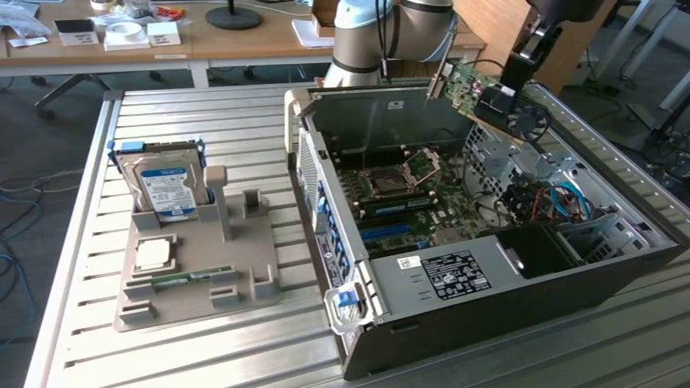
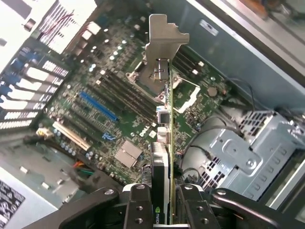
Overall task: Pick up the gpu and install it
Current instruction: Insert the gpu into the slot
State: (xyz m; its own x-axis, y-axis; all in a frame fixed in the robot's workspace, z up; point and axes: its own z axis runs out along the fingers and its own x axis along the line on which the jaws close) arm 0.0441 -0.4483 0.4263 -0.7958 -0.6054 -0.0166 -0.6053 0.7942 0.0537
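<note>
The black robot gripper [image 2: 164, 202] clamped the thin green-and-black gpu card [image 1: 482, 90], held tilted above the open black metal computer case [image 1: 518, 283], near its far rim. The green motherboard [image 2: 109, 95] lay open below, with a grey metal drive cage [image 2: 248, 152] and blue cables [image 1: 563, 202] crowding one side.

We see a green gpu [image 1: 474, 85] with a silver bracket [image 2: 164, 36], a green motherboard [image 1: 401, 194] with blue slots [image 2: 97, 106], and a blue-and-white labelled hard drive [image 1: 165, 192].
</note>
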